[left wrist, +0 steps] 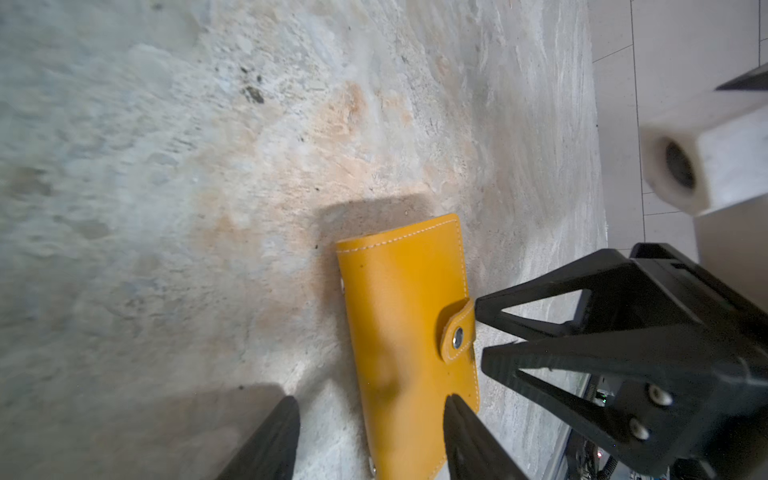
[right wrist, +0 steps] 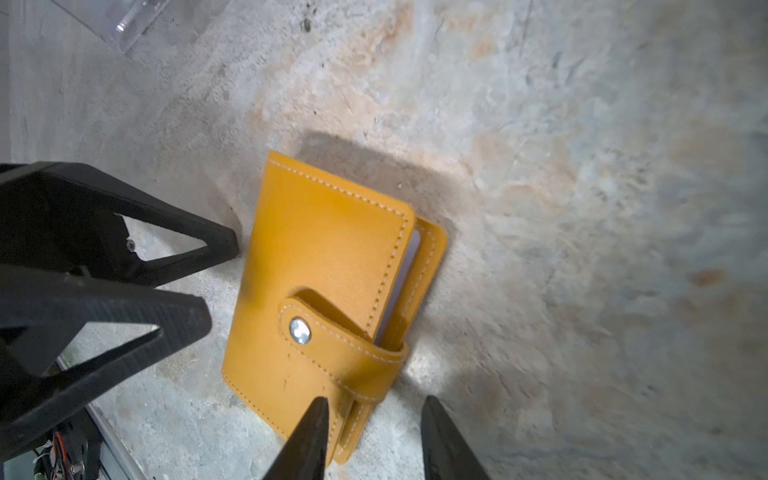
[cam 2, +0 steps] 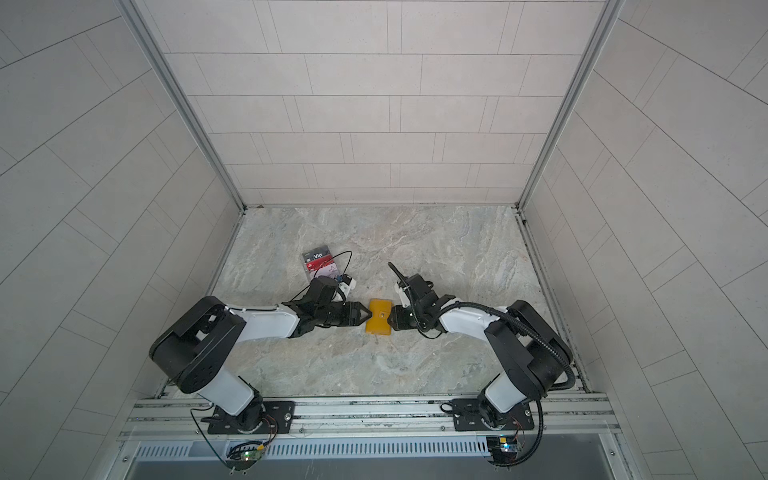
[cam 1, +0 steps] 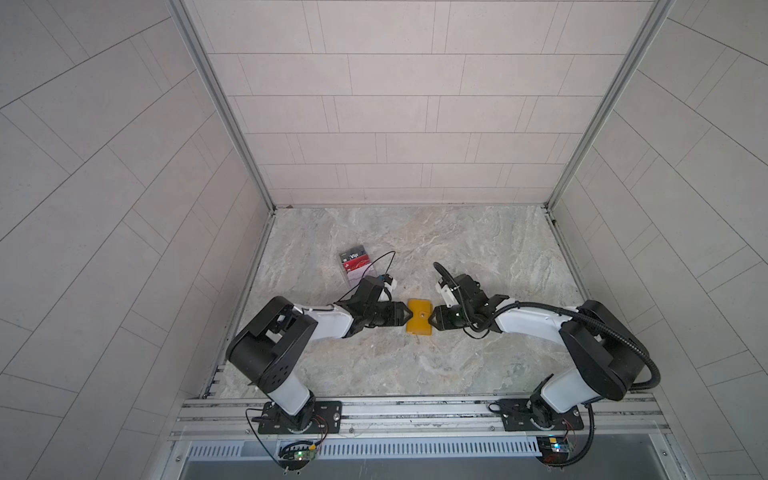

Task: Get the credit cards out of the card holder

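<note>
The mustard-yellow card holder (cam 1: 419, 316) (cam 2: 379, 316) lies closed on the marble floor, its strap tab snapped over the cover (right wrist: 324, 266) (left wrist: 403, 316). Pale sleeve edges peek out between the covers. Any credit cards inside it are hidden. My left gripper (cam 1: 405, 316) (left wrist: 370, 415) (right wrist: 222, 282) is open at the holder's spine side, one finger over the cover and the other well off it. My right gripper (cam 1: 434, 318) (right wrist: 374, 415) (left wrist: 480, 332) is open at the strap side, with the holder's free edge between its fingers but not pinched.
A clear acrylic box (cam 1: 355, 266) (cam 2: 320, 264) stands behind the left gripper, holding a black "Vip" card and a red card (cam 1: 359, 262). Its corner shows in the right wrist view (right wrist: 124, 16). Tiled walls close in three sides, and an aluminium rail (cam 1: 415, 409) runs along the front.
</note>
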Robot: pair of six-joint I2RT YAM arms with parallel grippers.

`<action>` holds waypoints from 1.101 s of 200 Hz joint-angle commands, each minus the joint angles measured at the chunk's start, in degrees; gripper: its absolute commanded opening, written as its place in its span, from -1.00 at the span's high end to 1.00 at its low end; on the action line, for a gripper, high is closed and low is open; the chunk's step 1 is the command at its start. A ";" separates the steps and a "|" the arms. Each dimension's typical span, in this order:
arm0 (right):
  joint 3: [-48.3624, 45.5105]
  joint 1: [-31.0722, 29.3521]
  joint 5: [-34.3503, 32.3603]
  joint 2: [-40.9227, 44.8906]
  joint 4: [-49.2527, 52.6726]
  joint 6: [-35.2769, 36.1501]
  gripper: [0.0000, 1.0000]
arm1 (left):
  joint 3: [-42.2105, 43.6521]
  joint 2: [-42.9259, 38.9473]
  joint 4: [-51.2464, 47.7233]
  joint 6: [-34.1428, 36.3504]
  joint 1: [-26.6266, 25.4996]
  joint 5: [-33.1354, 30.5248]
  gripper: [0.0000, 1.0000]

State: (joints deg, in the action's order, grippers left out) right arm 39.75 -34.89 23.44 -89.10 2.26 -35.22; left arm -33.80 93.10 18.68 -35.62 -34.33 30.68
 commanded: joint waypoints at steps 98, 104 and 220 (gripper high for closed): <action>-0.63 -0.44 3.28 -6.39 -6.96 -3.79 0.43 | 2.54 3.90 16.05 -9.09 -0.65 8.04 0.06; -0.64 -0.44 3.30 -6.39 -7.00 -3.88 0.43 | 2.83 3.64 17.18 -9.78 -0.68 8.52 0.08; 0.46 -0.44 1.00 -4.09 -4.98 -3.07 0.33 | 3.88 2.29 21.53 -12.56 -0.72 9.48 0.62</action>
State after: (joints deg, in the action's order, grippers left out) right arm 40.16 -34.74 27.33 -93.95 -6.33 -39.03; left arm -30.09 96.82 36.29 -48.29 -34.20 37.52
